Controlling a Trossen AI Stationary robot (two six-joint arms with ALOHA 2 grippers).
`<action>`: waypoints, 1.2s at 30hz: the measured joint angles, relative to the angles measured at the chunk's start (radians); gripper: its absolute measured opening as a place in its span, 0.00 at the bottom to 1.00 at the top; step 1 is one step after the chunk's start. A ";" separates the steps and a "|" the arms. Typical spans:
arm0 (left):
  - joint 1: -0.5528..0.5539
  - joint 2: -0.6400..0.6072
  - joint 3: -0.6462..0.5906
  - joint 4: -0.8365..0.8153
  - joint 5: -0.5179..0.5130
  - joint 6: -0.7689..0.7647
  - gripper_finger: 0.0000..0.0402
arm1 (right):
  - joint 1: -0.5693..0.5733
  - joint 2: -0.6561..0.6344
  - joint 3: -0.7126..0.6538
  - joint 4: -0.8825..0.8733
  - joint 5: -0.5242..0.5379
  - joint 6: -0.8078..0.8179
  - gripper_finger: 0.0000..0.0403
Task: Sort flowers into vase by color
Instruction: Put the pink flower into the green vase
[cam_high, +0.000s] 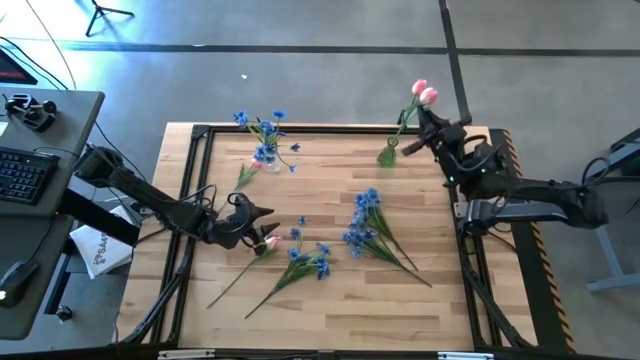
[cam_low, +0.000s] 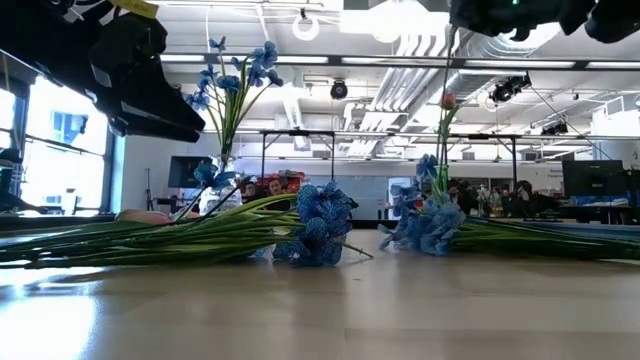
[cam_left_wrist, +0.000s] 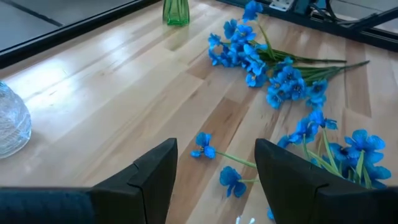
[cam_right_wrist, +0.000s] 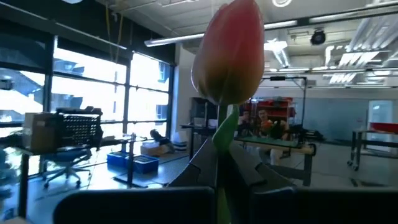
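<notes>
A pink tulip lies on the table, and my left gripper hovers open just beside its bud. Its fingers frame loose blue blossoms. My right gripper is at the far right, above the green vase, shut on a pink tulip. A second pink bud shows next to the held one. A clear glass vase at the far side holds blue flowers. More blue flowers lie flat on the table. My right gripper pinches the pink tulip's green stem between its two fingers, a short way below the bud. The tulip stands upright, with the bud above the fingers. Its stem runs down toward the green vase's mouth; I cannot tell whether the end is inside.
A black frame borders the wooden table top. Bare wood lies between the two vases and the fallen flowers. A keyboard and desk stand beyond the table's left edge. People sit far off in the room behind the table.
</notes>
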 joint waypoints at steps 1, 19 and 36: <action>0.001 0.000 0.000 0.000 0.000 0.000 0.50 | -0.021 0.001 0.000 0.012 -0.005 0.000 0.00; 0.001 0.000 0.000 0.000 0.000 0.000 0.50 | -0.140 0.064 0.000 -0.062 -0.057 0.100 0.00; 0.001 0.000 0.000 -0.001 0.001 0.000 0.50 | -0.140 0.098 0.004 -0.352 -0.057 0.314 0.25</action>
